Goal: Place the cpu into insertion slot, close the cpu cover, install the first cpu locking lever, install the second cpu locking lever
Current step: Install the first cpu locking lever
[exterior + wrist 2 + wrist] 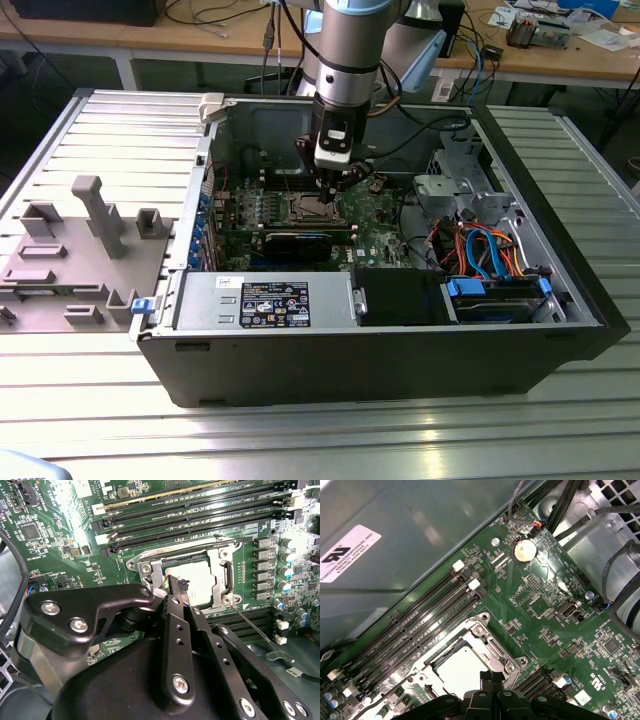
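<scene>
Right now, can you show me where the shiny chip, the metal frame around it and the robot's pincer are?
cpu (pixel 192 580), second wrist view, on its pale metal top.
cpu cover (pixel 221 577), second wrist view, on the frame's side bar.
pincer (pixel 177 587), second wrist view, at its dark fingertips over the chip's edge.

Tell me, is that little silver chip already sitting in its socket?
In. The cpu lies flat inside the insertion slot, with the cpu cover framing it; the gripper is right at its edge.
</scene>
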